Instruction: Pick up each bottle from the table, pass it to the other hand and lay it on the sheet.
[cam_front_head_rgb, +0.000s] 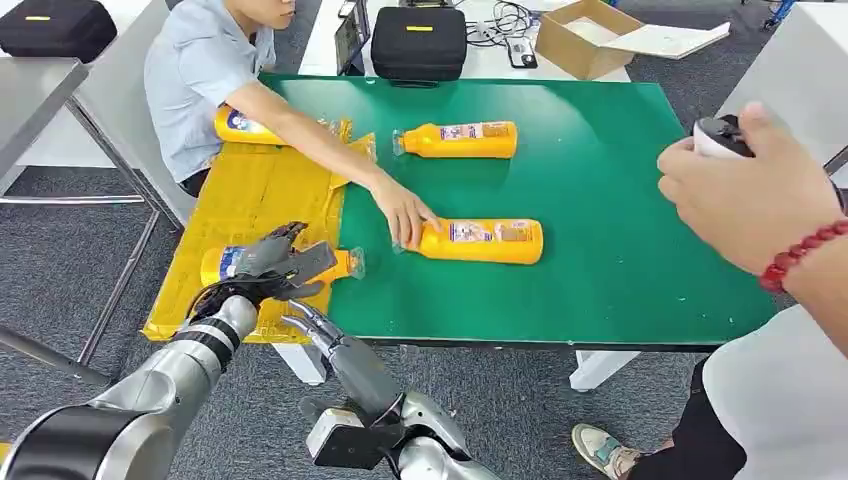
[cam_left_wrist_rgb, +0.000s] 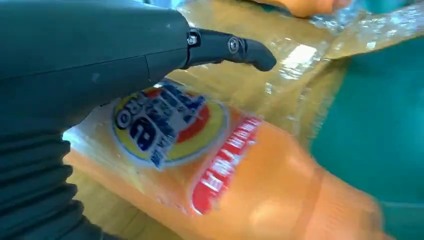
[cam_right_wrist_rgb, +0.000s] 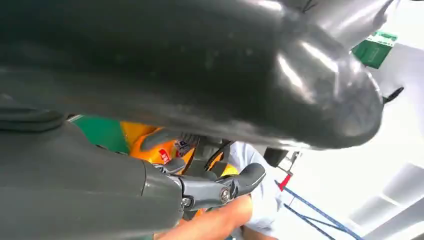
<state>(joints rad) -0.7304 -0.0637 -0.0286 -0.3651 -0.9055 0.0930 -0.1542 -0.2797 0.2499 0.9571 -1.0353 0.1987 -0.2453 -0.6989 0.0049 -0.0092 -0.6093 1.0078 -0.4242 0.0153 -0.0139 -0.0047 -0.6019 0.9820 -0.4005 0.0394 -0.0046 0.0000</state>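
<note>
Left hand (cam_front_head_rgb: 275, 262) open above bottle (cam_front_head_rgb: 222, 264), on yellow sheet (cam_front_head_rgb: 262, 190)

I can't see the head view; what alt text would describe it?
The robot's left hand is just above an orange bottle lying on a yellow sheet beside a green table. A seated person's hand touches another bottle; a third lies beyond.

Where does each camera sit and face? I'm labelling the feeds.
Head: high on the body, looking down at the green table; both arms enter from below.
Left wrist: behind the left hand, close over the bottle on the sheet.
Right wrist: behind the right hand, angled upward.
Head and left wrist views share that bottle.
</note>
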